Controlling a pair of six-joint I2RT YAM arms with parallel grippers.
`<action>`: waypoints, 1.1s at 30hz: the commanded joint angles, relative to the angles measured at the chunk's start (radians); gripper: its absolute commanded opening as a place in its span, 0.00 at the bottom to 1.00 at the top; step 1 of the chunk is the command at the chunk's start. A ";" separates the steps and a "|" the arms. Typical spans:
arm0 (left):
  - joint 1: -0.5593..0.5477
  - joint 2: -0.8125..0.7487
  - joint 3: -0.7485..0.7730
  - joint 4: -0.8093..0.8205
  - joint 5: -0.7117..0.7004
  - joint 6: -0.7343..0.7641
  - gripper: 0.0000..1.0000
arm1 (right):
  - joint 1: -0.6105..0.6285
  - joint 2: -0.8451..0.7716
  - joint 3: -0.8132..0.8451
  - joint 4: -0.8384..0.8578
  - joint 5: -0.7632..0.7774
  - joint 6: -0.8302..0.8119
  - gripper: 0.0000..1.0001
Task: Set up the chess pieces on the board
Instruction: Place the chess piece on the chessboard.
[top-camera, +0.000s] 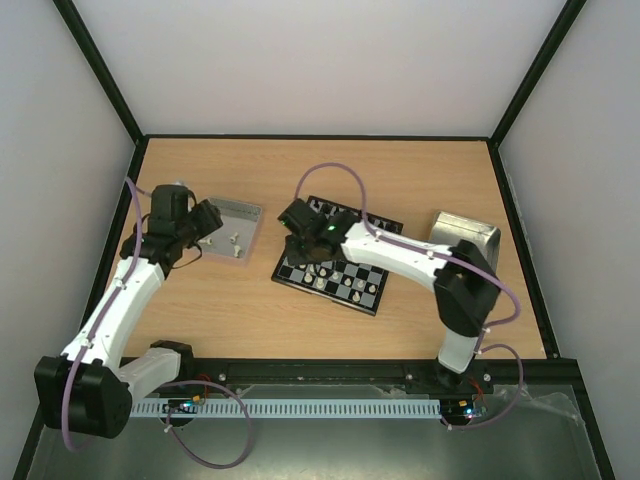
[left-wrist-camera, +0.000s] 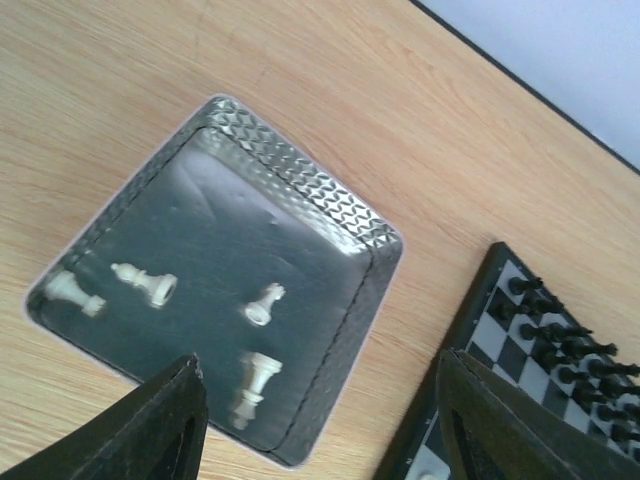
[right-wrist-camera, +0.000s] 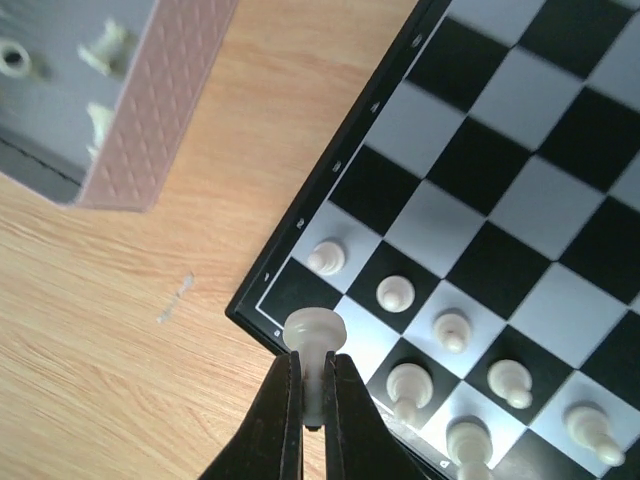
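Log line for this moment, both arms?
right gripper: shut on white piece at board corner | left gripper: open over tray | tray: four loose pieces

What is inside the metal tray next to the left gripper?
Four cream-white chess pieces are in the metal tray; the left gripper covers part of its near rim.

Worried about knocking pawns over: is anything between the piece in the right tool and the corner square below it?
Nothing visible does. The corner square under the white piece held by the right tool looks bare; the nearest pawn stands on the adjoining square.
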 joint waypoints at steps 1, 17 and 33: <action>0.025 -0.012 -0.031 -0.021 -0.013 0.067 0.65 | 0.045 0.098 0.090 -0.152 0.034 -0.068 0.02; 0.028 0.032 -0.100 0.009 0.001 0.124 0.65 | 0.068 0.243 0.158 -0.210 0.025 -0.083 0.04; 0.031 0.061 -0.107 0.022 0.010 0.128 0.65 | 0.067 0.261 0.174 -0.214 0.041 -0.117 0.15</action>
